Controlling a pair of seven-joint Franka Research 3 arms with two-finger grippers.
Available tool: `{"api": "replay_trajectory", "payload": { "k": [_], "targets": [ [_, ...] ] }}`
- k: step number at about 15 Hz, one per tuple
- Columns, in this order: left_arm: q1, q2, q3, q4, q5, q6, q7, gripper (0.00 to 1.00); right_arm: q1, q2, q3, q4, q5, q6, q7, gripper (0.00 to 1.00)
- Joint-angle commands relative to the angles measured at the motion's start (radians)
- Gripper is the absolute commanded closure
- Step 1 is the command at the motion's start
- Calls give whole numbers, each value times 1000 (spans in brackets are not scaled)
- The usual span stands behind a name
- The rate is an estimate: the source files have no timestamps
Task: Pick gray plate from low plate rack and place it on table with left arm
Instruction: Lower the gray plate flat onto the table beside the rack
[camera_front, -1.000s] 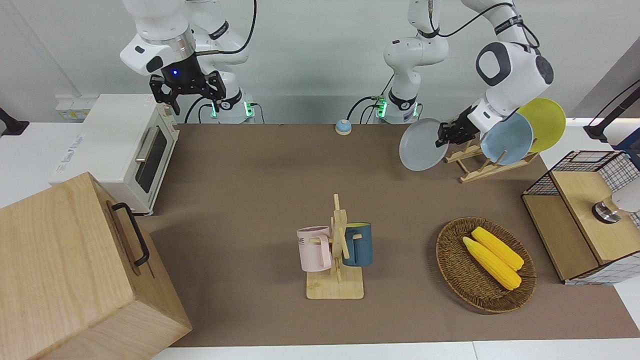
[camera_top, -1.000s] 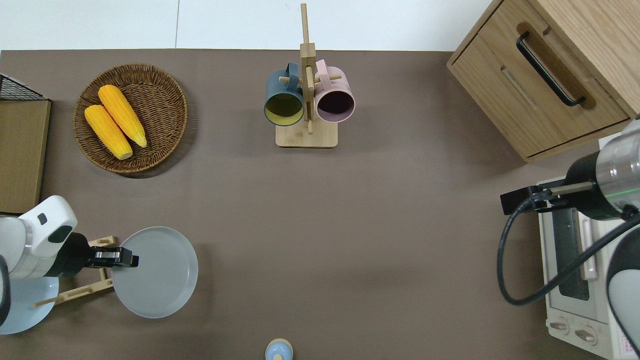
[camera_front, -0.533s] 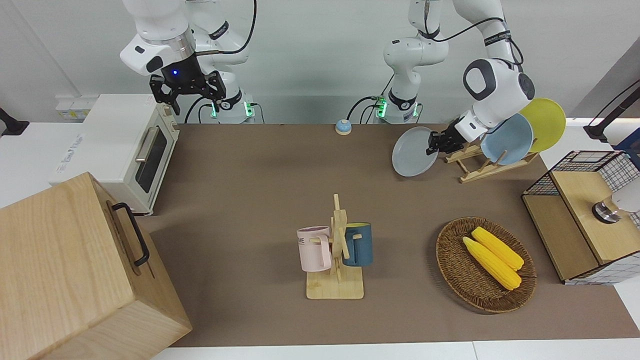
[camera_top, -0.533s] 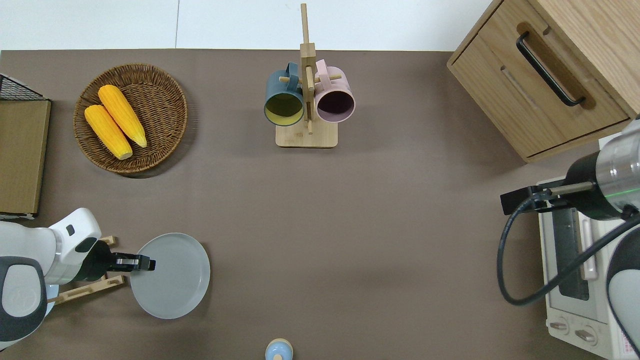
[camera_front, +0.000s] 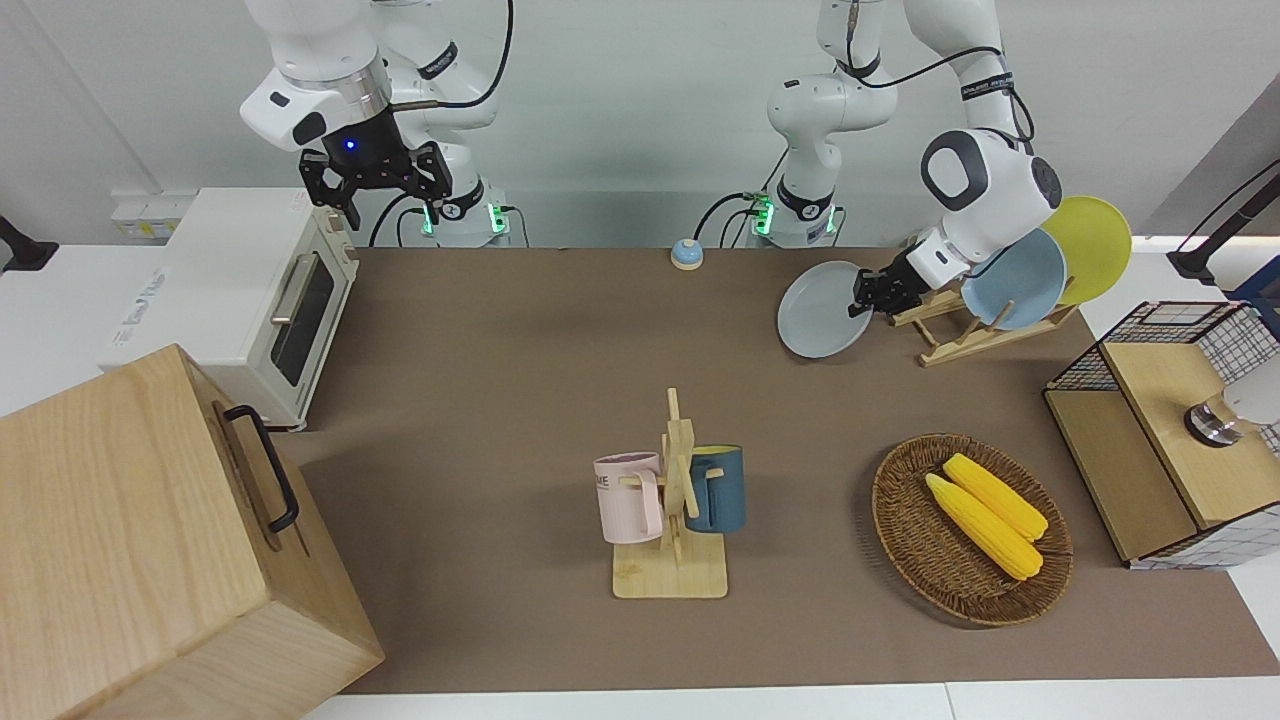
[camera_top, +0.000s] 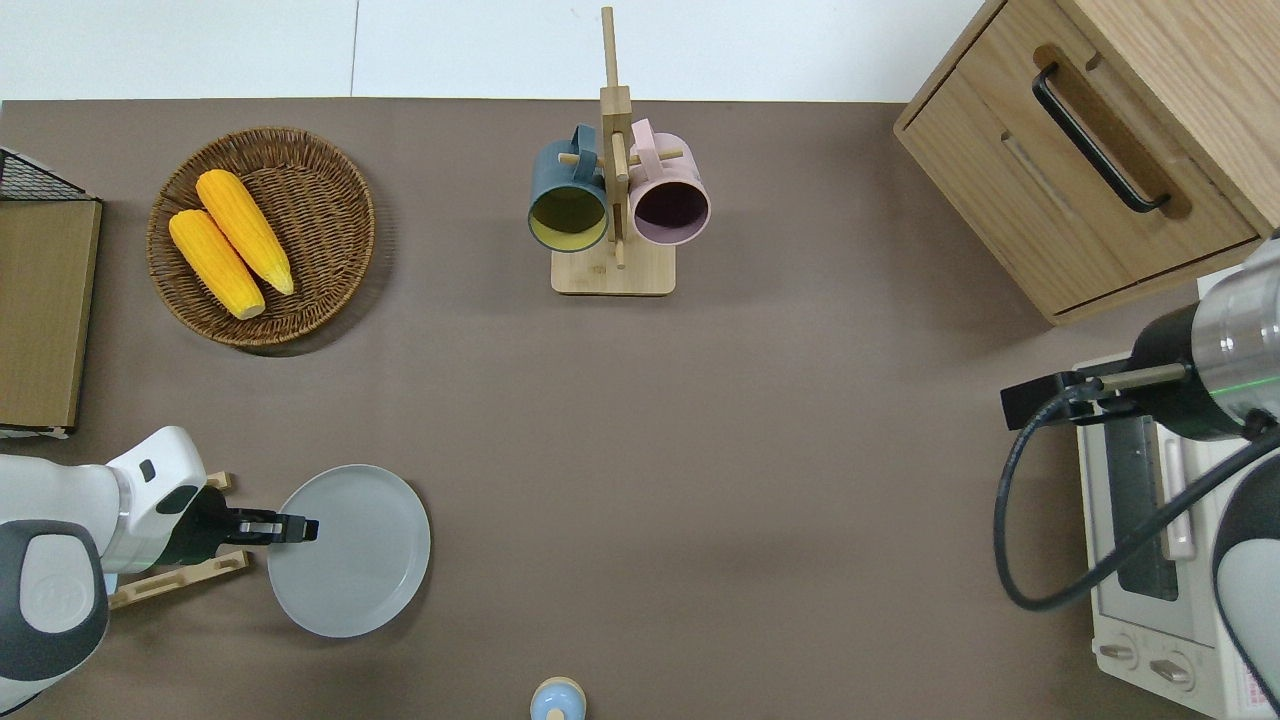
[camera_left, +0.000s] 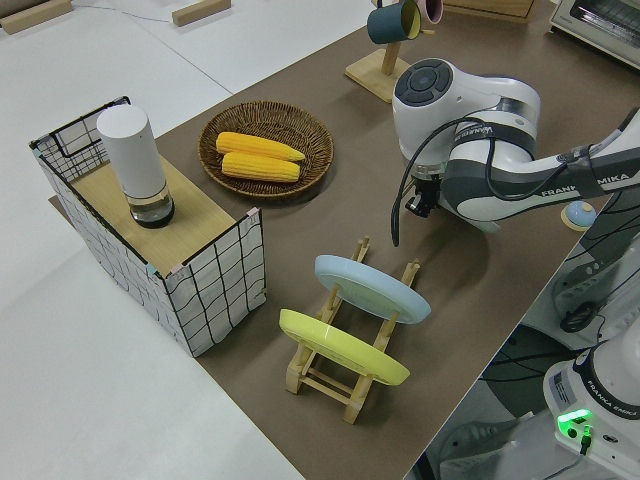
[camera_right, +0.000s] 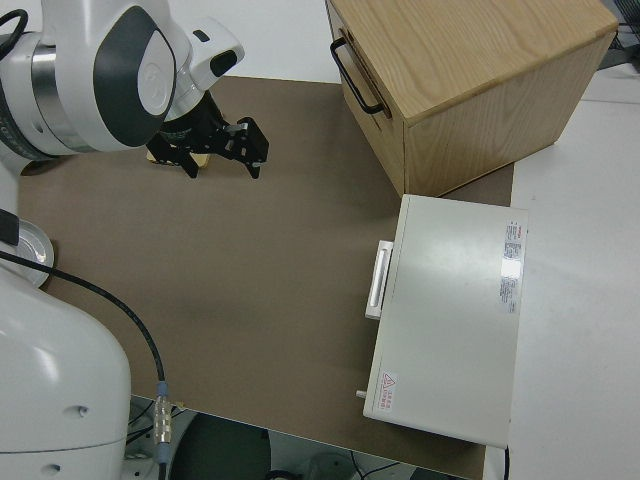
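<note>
The gray plate (camera_front: 820, 318) (camera_top: 355, 552) hangs slightly tilted, low over the brown table (camera_top: 700, 430), beside the low plate rack (camera_front: 962, 338) (camera_top: 172, 580) on the side toward the right arm's end. My left gripper (camera_front: 868, 297) (camera_top: 297, 527) is shut on the plate's rim on the rack side. Whether the plate touches the table cannot be told. In the left side view the arm hides the plate. The right gripper (camera_front: 380, 198) (camera_right: 222, 162) is parked, open and holding nothing.
A light blue plate (camera_front: 1015, 278) and a yellow plate (camera_front: 1088, 246) lean in the rack. A wicker basket (camera_front: 905, 540) with corn, a mug stand (camera_front: 672, 570), a small bell (camera_front: 686, 254), a toaster oven (camera_front: 240, 290), a wooden cabinet (camera_front: 140, 540) and a wire basket (camera_front: 1160, 330) stand around.
The left gripper has carried the gray plate away from the rack toward the right arm's end and lower, nearer the table. The right arm has not moved.
</note>
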Motion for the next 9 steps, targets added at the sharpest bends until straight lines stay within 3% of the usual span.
{"api": "replay_trajectory", "payload": {
  "k": [1,3,4,7,9],
  "targets": [
    [-21,38,-8,-33,-17,70,24,1000,-10,-2,6,6,10,-13,-1,13],
    [-21,35,-8,-32,-15,68,24,1000,-10,-2,6,6,10,-13,-1,11],
    [-21,35,-9,-32,-11,68,24,916,-10,-2,6,6,10,-13,-1,11],
    [-20,26,-8,-26,0,67,26,454,-10,-2,6,6,10,-13,-1,13],
    [-20,21,-8,-21,6,67,23,7,-10,-2,6,6,10,-13,-1,11]
  ]
}}
